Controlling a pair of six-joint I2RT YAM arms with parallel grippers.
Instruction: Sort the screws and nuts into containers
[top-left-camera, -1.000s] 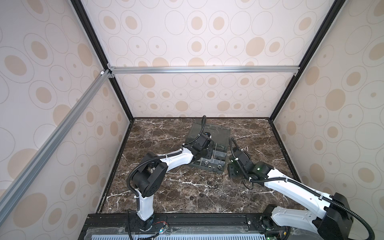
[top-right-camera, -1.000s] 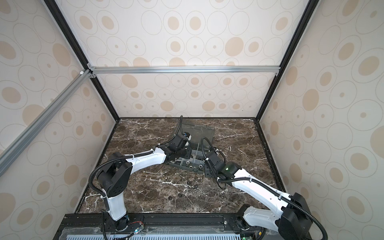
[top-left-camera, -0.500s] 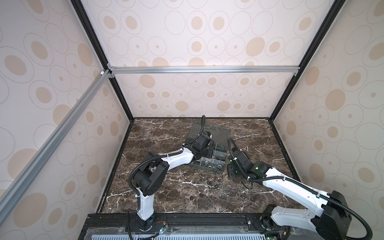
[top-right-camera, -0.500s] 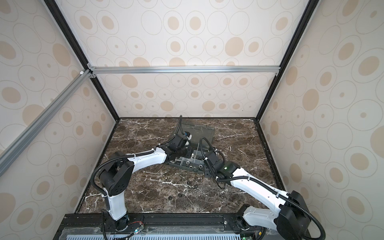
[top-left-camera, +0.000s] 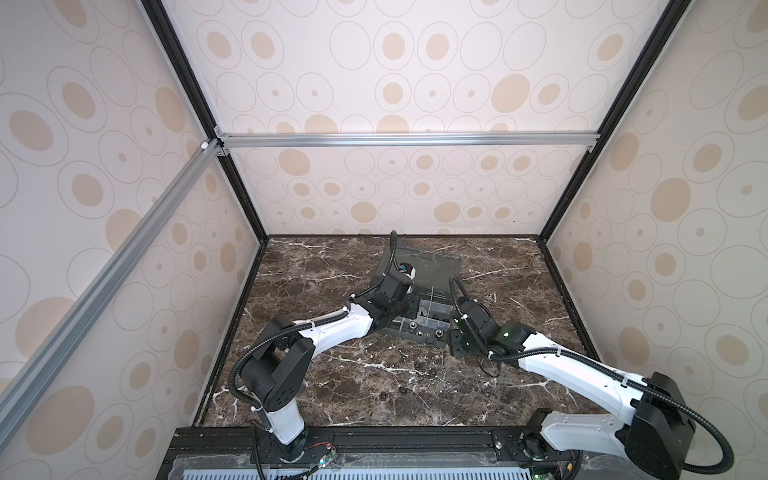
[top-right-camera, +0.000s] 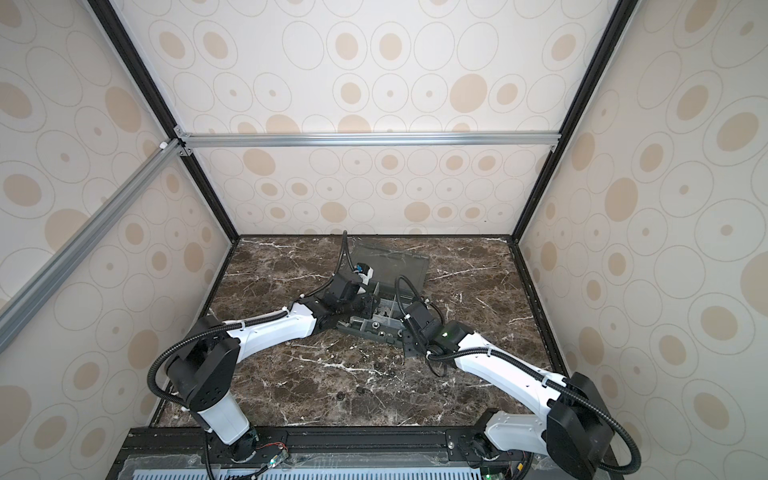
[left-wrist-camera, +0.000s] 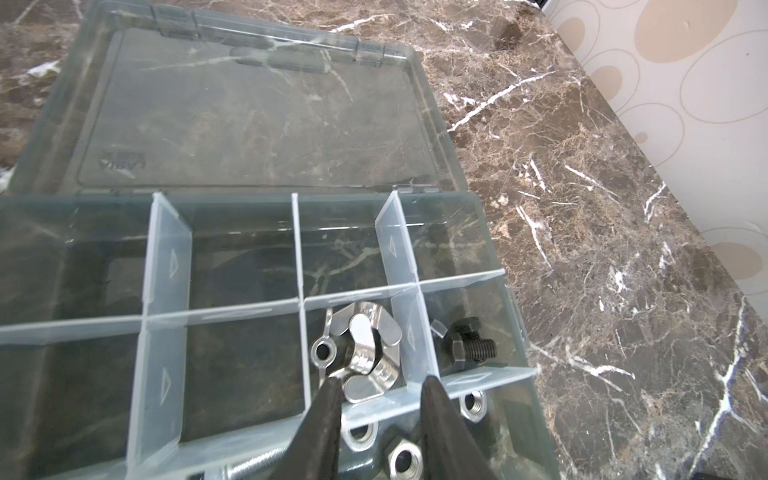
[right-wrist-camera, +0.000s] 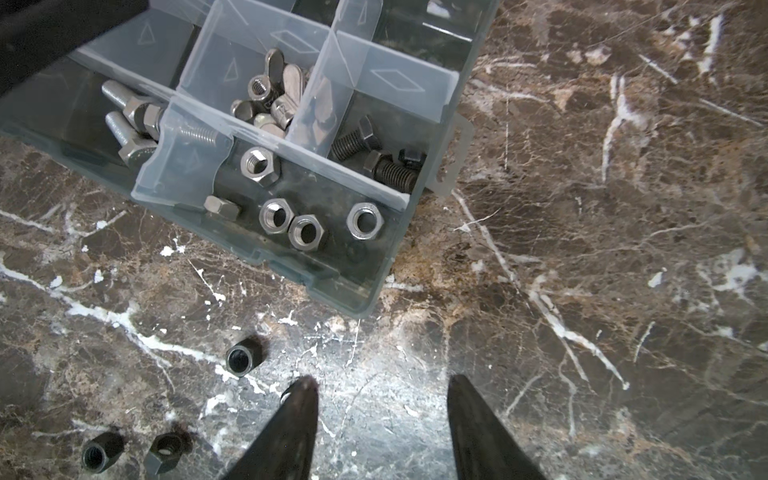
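Note:
The smoky-grey organizer box (left-wrist-camera: 513, 316) lies open, its cells being the containers. My left gripper (left-wrist-camera: 382, 380) hangs open over the cell of silver wing nuts (left-wrist-camera: 357, 353), holding nothing. Black screws (left-wrist-camera: 469, 345) fill the neighbouring cell, and hex nuts (right-wrist-camera: 307, 232) and silver screws (right-wrist-camera: 133, 120) lie in the front cells. My right gripper (right-wrist-camera: 382, 382) is open just above bare marble beside the box's corner. Loose black nuts (right-wrist-camera: 244, 356) rest on the table near it. In both top views the left gripper (top-left-camera: 409, 307) is over the box (top-left-camera: 424, 328) and the right gripper (top-left-camera: 457, 345) at its right end.
The box's hinged lid (top-left-camera: 432, 266) lies flat behind it towards the back wall. More black nuts (top-left-camera: 402, 390) are scattered on the marble in front of the box. Patterned walls close in the table on three sides.
My left gripper has gone from shut to open over the wing-nut cell. The right gripper has edged slightly towards the box, still open.

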